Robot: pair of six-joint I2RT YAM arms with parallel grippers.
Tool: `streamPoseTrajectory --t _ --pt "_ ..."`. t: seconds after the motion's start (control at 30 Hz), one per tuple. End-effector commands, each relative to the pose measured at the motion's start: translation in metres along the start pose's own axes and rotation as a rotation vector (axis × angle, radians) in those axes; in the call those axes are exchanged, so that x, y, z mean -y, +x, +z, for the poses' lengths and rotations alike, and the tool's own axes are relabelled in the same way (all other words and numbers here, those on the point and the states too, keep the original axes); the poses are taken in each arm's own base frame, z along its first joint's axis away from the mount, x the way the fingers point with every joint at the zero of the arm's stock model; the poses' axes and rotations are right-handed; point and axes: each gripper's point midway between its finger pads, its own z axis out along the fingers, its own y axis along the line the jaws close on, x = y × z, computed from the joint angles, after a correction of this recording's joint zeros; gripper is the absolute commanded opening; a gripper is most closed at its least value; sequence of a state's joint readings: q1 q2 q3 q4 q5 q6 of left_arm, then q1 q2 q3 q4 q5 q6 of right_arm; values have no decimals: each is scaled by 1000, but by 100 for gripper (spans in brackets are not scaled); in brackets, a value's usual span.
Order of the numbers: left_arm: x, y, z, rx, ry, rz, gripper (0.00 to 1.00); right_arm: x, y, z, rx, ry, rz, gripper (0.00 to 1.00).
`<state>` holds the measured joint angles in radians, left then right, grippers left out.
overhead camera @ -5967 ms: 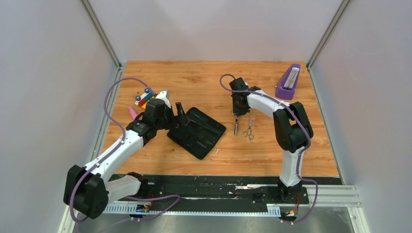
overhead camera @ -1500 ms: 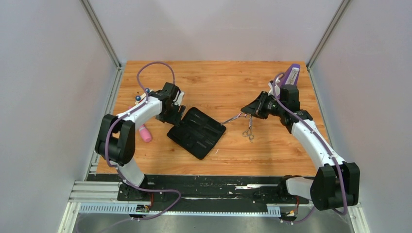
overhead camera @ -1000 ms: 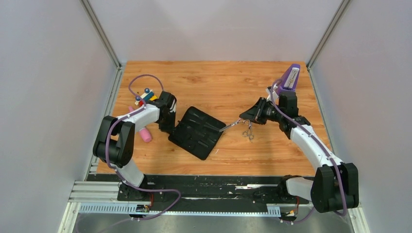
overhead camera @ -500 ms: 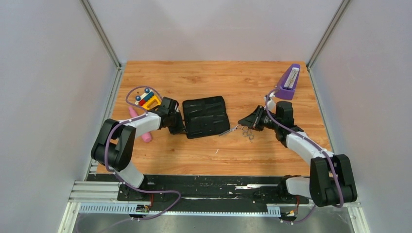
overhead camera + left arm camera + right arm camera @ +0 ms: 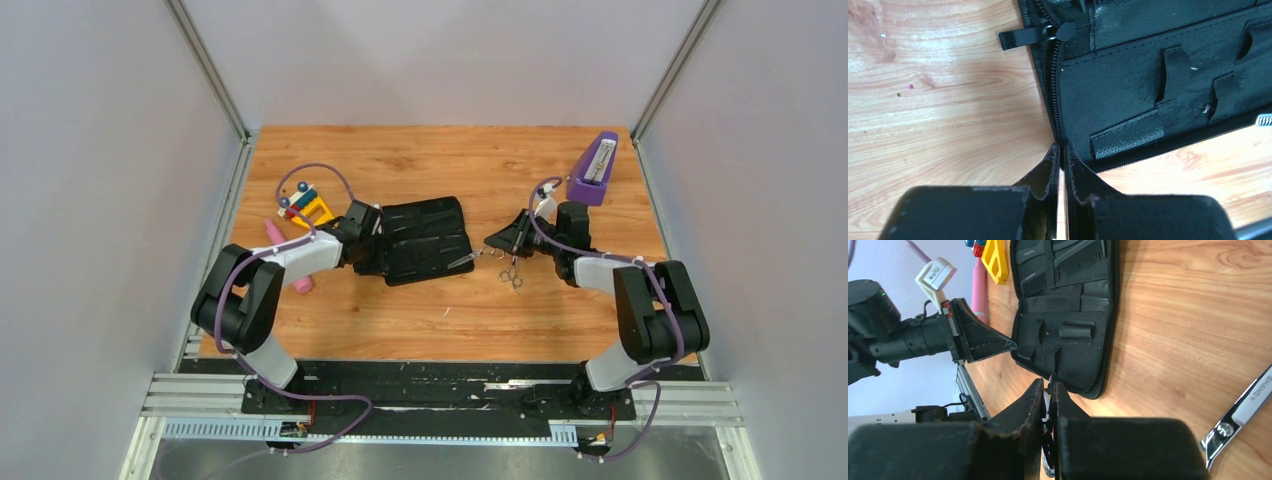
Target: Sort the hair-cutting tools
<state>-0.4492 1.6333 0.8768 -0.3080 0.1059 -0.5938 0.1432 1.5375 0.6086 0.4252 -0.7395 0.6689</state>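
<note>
On the wooden worktop (image 5: 400,160), centre: a black rectangular zip case (image 5: 425,240) lies open, its inner straps and pockets facing up.
Left fingers (image 5: 1048,170): low at the case's left edge, pressed together and pinching the zip rim.
Right fingers (image 5: 1034,399): just right of the case, closed on small silver metal scissors (image 5: 464,259), whose blade tip reaches the case's near right corner.
Second silver scissors (image 5: 512,272): flat on the worktop just beside the right fingers, not held.
Black comb (image 5: 1080,259): tucked in a pocket of the case, teeth showing.
Pink tube (image 5: 302,284): left of the case, partly under the left arm.
Purple wedge-shaped object (image 5: 594,170): upright at the far right corner.
</note>
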Motion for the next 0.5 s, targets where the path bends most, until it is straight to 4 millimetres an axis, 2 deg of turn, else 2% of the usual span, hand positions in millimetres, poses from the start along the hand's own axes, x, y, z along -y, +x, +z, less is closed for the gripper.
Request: streamPoseTrajectory --t 0.0,0.1,0.27,0.47 --pt "-43 23 9 -50 -251 189 9 -13 -18 11 47 -112 -109 0" --pt "-45 31 11 -58 -295 256 10 -9 -16 15 39 -120 -104 0" --pt "-50 31 11 -27 -333 287 10 -2 -16 18 46 -108 -114 0" --pt "-44 27 13 9 -300 307 13 16 1 26 17 -107 -103 0"
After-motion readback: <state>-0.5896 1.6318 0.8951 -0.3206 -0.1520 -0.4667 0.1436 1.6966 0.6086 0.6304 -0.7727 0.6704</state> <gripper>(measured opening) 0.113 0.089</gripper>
